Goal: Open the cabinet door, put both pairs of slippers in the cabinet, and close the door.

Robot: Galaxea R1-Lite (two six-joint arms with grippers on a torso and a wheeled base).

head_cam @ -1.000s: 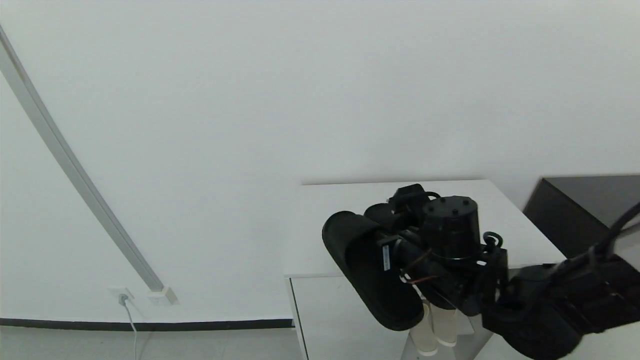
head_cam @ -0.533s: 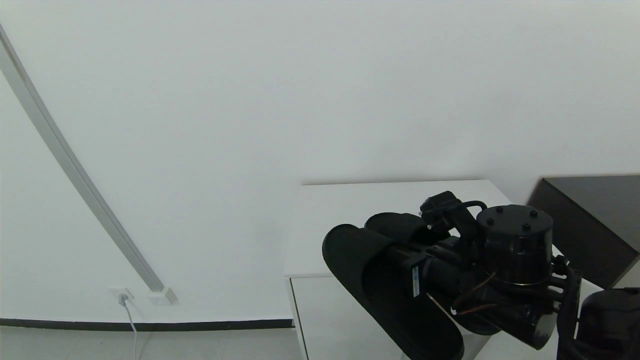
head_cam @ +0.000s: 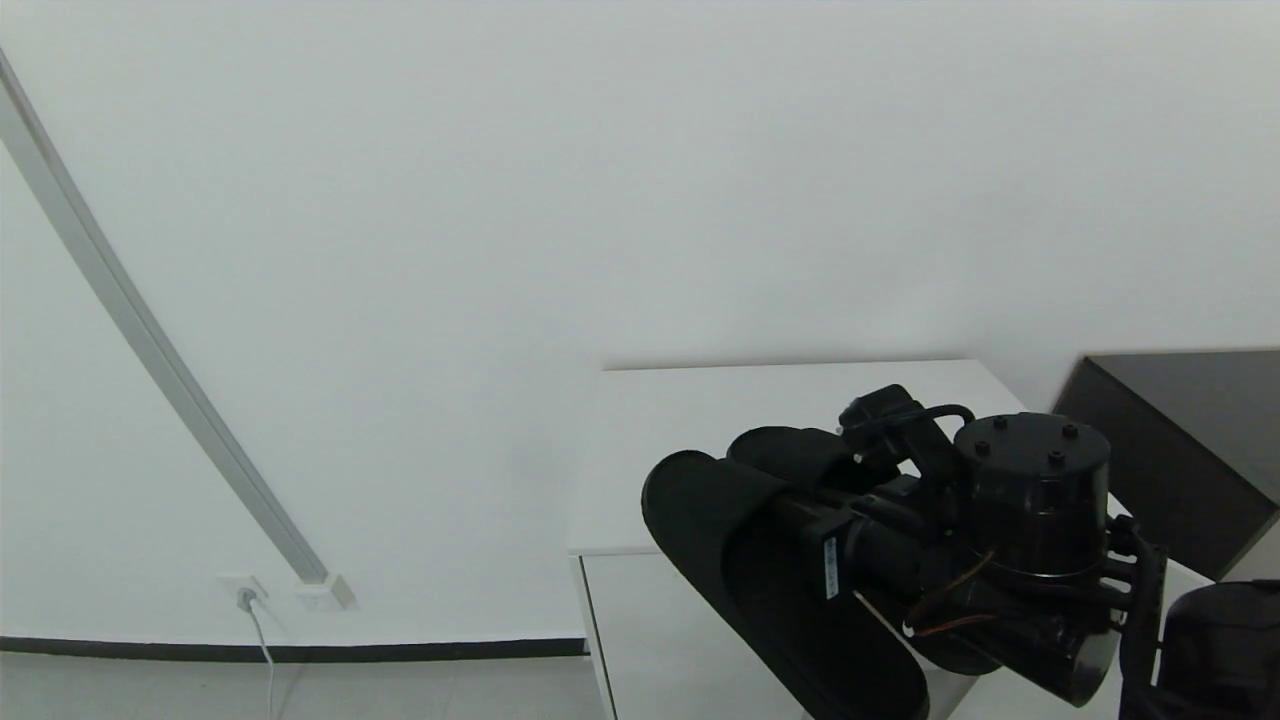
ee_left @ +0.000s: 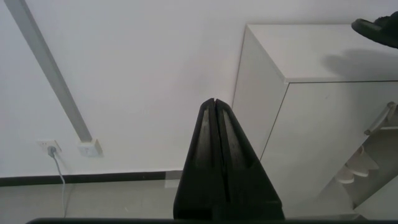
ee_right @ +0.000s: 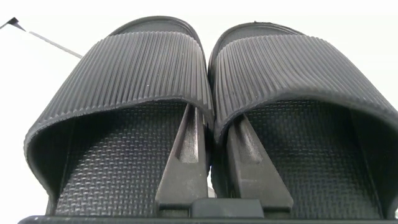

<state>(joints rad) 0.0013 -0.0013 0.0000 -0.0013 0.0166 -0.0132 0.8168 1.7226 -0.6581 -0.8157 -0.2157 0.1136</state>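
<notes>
Left gripper point(ee_left: 214, 103): the two dark fingers point(ee_left: 204, 146) are pressed flat together with nothing between them, pointing toward the wall point(ee_left: 149, 56).

White cabinet point(ee_left: 264, 93) stands against the wall, right of the gripper. A bar handle point(ee_left: 380, 118) sits on its front. Pale slippers point(ee_left: 356, 168) are visible low at the cabinet front, past the handle; whether they sit inside cannot be told.

Toe of a black slipper point(ee_left: 380, 28) is above the far right of the cabinet top.

Left of the cabinet, a grey conduit point(ee_left: 46, 68) slants down the wall to a small box point(ee_left: 89, 149). Socket point(ee_left: 48, 147) is just beside the box, with a cable point(ee_left: 60, 177) hanging to the dark skirting point(ee_left: 81, 180).
</notes>
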